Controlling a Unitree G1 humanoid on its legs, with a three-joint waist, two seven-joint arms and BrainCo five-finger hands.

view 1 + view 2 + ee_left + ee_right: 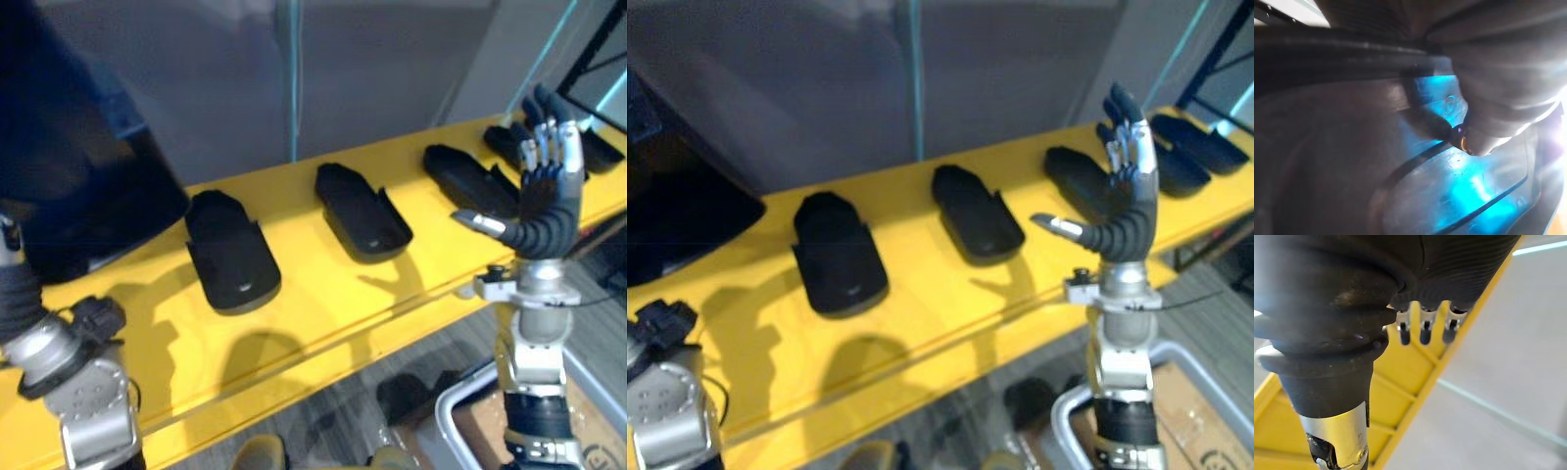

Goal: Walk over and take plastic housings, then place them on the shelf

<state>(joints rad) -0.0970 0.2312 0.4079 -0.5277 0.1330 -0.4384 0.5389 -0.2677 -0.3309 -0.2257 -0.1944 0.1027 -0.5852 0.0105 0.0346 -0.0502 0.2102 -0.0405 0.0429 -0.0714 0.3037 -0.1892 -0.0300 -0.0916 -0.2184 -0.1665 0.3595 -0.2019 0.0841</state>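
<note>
Standing upright over the front edge of the yellow shelf (323,294), the right hand (544,191) has straight fingers and a splayed thumb and holds nothing. Behind it, black plastic housings (361,211) lie in a row along the shelf, apart from one another. The left hand (1493,98) holds another dark housing (69,147) over the shelf's left end.
</note>
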